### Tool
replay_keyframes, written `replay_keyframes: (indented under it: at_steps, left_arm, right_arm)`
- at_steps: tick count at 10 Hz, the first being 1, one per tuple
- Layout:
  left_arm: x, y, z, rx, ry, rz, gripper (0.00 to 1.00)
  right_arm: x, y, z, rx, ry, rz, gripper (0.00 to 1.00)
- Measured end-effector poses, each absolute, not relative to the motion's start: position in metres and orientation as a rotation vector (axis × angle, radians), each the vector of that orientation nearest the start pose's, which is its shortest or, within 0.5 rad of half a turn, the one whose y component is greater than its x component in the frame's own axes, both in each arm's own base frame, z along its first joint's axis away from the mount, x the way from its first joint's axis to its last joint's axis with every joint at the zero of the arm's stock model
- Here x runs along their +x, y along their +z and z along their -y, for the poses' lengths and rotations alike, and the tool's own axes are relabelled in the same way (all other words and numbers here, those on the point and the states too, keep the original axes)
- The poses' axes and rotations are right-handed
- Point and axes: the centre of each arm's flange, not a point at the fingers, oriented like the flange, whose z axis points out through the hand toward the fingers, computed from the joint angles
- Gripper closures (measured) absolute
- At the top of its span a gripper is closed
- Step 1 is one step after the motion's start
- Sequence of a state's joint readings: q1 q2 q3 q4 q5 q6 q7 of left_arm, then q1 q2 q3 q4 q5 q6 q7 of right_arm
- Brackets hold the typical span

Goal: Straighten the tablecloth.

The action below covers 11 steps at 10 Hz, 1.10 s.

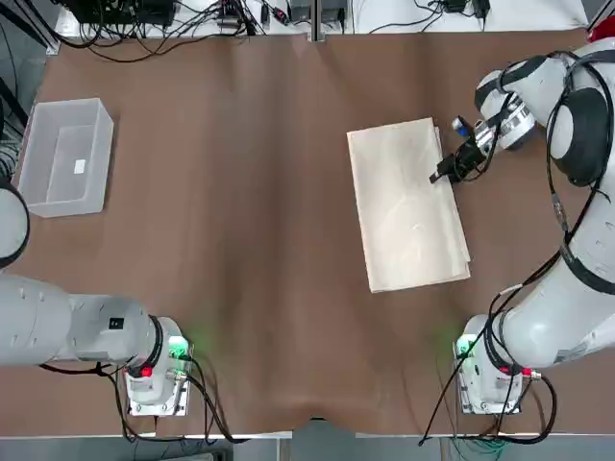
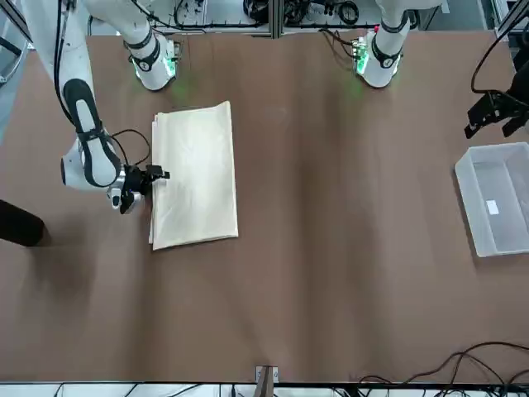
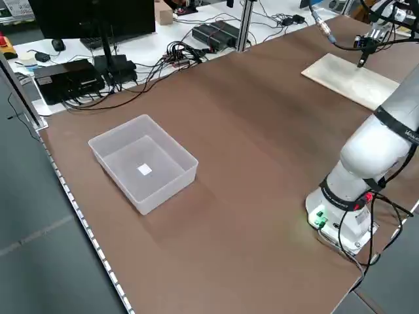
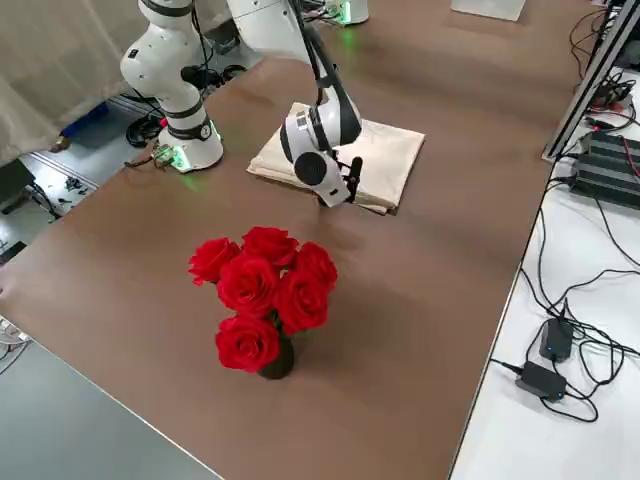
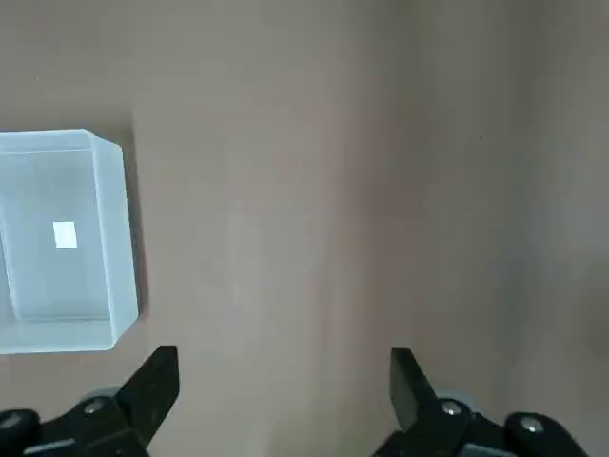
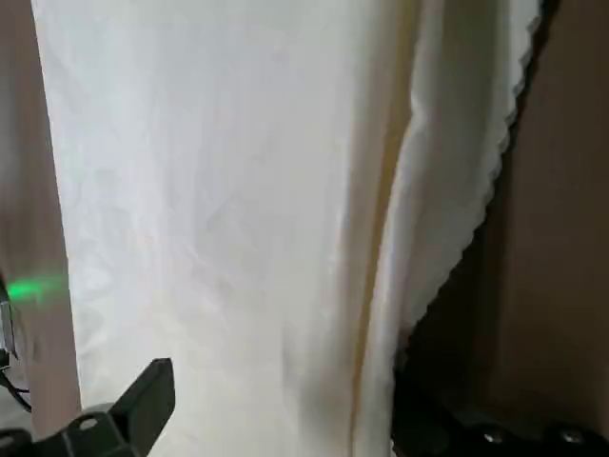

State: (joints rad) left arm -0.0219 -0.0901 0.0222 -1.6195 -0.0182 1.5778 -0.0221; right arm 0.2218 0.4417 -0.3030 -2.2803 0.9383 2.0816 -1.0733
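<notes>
The tablecloth (image 1: pixel 408 206) is a cream-beige folded rectangle lying flat on the brown table, right of centre. It also shows in the front view (image 2: pixel 194 174) and in the right side view (image 4: pixel 385 150). My right gripper (image 1: pixel 444 173) is low at the cloth's right long edge, toward the far end, with its fingers open. In the right wrist view the right gripper (image 6: pixel 276 381) stands wide over the cloth's layered scalloped edge (image 6: pixel 447 228). My left gripper (image 2: pixel 494 114) hovers open far off at the table's left side, near the bin, with nothing between its fingers (image 5: pixel 157 376).
A clear plastic bin (image 1: pixel 65 154) sits at the far left of the table. A bunch of red roses (image 4: pixel 265 290) in a dark vase stands near the right edge. Cables and boxes lie beyond the table's far edge.
</notes>
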Motion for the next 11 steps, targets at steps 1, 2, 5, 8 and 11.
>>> replay_keyframes:
  at_steps: [1,2,5,8,11]
  left_arm:
    - [0.527,0.651,0.001,-3.161,-0.076,0.035,0.02]
    - [0.527,0.651,0.001,-3.161,-0.076,0.035,0.02]
    - [0.527,0.651,0.001,-3.161,-0.076,0.035,0.02]
    - [0.527,0.651,0.001,-3.161,-0.076,0.035,0.02]
    - [0.527,0.651,0.001,-3.161,-0.076,0.035,0.02]
  right_arm:
    - [0.476,0.150,0.005,-2.430,0.234,0.333,0.00]
    - [0.484,0.165,-0.001,-2.466,0.254,0.350,0.00]
    - [0.493,0.196,-0.004,-2.503,0.235,0.395,0.00]
    - [0.492,0.197,-0.004,-2.509,0.239,0.408,0.00]
    - [0.494,0.197,0.000,-2.528,0.228,0.414,0.00]
